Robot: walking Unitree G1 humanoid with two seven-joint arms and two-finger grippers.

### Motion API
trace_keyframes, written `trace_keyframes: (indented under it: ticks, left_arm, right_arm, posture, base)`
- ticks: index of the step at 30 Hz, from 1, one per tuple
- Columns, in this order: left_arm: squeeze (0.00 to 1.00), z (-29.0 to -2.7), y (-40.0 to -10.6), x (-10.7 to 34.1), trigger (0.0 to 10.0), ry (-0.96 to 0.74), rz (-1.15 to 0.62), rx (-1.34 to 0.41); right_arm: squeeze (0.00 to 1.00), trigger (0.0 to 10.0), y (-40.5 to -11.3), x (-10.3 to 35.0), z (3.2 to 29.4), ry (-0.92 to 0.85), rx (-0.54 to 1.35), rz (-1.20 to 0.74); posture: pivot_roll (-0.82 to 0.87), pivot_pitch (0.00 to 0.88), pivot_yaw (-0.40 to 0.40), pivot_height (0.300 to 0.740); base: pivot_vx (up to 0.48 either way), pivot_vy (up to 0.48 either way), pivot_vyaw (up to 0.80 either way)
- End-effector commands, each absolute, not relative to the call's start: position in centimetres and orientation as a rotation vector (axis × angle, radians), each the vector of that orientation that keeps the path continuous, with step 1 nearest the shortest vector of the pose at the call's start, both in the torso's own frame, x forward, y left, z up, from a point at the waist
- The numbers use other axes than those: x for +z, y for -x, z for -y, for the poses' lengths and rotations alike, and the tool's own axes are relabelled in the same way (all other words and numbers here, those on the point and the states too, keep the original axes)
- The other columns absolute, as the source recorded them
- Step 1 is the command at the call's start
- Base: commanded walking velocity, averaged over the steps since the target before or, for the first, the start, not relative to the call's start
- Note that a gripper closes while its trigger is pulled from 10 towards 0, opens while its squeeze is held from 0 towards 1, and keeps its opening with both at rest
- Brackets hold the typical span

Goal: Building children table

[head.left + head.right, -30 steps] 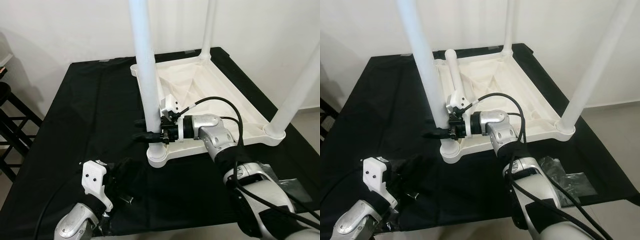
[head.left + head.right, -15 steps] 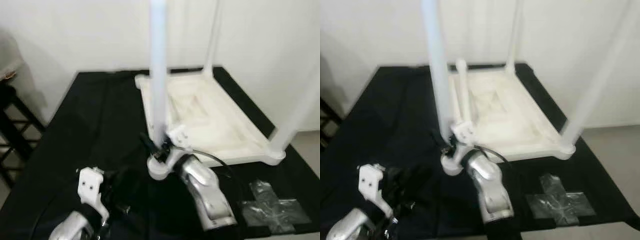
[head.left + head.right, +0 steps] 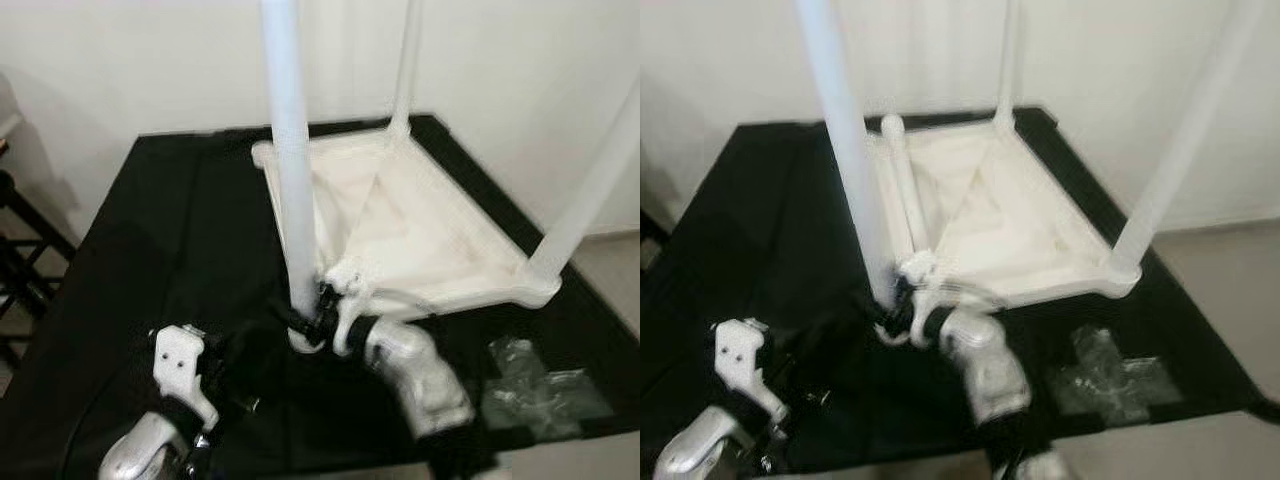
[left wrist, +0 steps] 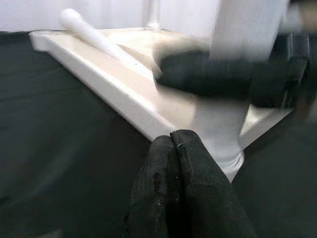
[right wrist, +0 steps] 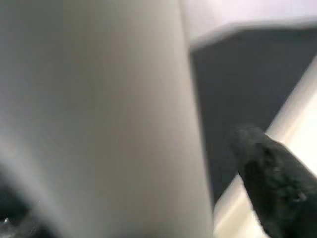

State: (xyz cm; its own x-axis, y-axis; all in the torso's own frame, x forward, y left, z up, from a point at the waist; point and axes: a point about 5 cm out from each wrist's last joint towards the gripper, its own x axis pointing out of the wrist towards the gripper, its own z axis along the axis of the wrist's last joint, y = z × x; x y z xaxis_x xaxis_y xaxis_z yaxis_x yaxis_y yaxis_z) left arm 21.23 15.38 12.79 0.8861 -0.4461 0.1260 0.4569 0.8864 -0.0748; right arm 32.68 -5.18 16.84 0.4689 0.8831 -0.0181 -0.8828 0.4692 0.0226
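A white children's table (image 3: pixel 480 270) lies upside down on a black cloth, with three legs standing up from its corners. My right gripper (image 3: pixel 305 322) is open around the near-left leg (image 3: pixel 293 180) just above its socket. The right wrist view has that leg (image 5: pixel 99 114) close up with one black finger (image 5: pixel 272 173) beside it. A loose fourth leg (image 3: pixel 902 170) lies inside the tabletop along its left rim. My left gripper (image 4: pixel 173 144) is shut and empty, low over the cloth, a little short of the same corner.
A crumpled clear plastic bag (image 3: pixel 535 385) lies on the cloth at the front right. A dark rack (image 3: pixel 20 250) stands off the table's left side. A white wall is close behind the table.
The head view has shifted and blurred. My right arm has swung its elbow in towards me while its gripper stays at the foot of the near-left leg. The left arm has hardly moved.
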Motion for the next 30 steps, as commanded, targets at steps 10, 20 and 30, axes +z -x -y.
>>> trace_keyframes:
  ticks: [10, 20, 30]
  left_arm:
    - [0.0, -15.4, -21.3, 12.2, 10.0, 0.1, 0.087, -0.462]
    - [0.0, -15.4, -21.3, 12.1, 10.0, 0.103, 0.087, -0.46]
    - [0.0, -15.4, -21.1, 12.3, 10.0, 0.107, 0.089, -0.462]
  right_arm:
    - [0.0, 10.0, -35.6, 19.1, 6.6, 0.072, 1.343, -0.027]
    - [0.0, 0.0, -36.1, 18.4, 7.1, 0.028, 1.443, -0.087]
    - [0.0, 0.0, -35.4, 17.0, 9.0, -0.002, 1.363, -0.059]
  posture:
    - [0.03, 0.072, 0.015, 0.74]
    - [0.03, 0.074, 0.016, 0.74]
    - [0.02, 0.093, 0.016, 0.74]
  base:
    - [0.0, 0.0, 0.0]
    - [0.0, 0.0, 0.0]
    - [0.0, 0.0, 0.0]
